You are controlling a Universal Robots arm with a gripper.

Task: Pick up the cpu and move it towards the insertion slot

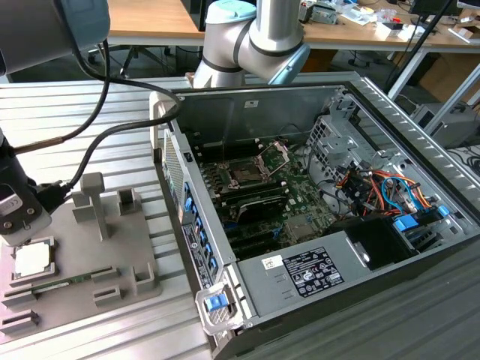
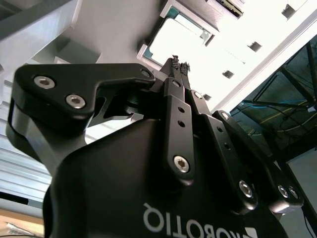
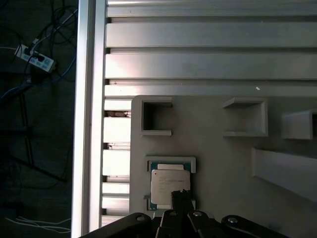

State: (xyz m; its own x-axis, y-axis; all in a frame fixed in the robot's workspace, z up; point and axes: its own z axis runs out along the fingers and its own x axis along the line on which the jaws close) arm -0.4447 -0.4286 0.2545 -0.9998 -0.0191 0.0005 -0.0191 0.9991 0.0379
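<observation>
End effector [image 3: 181,194], fingers pinched together, is over flat, face-up cpu [image 3: 163,182] in tray [image 3: 223,163].

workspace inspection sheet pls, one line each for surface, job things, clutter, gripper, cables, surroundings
surface: ribbed metal table; a grey tray and an open computer case lie on it.
job's things: cpu sits in its nest in the tray; insertion slot on the board in the case, its metal frame hinged up.
clutter: green memory stick in the tray.
grippers: gripper shut, tips over the cpu; contact cannot be told.
cables: black cables run over the table; coloured wires in the case; power strip on the floor.
surroundings: wooden desks behind.
</observation>
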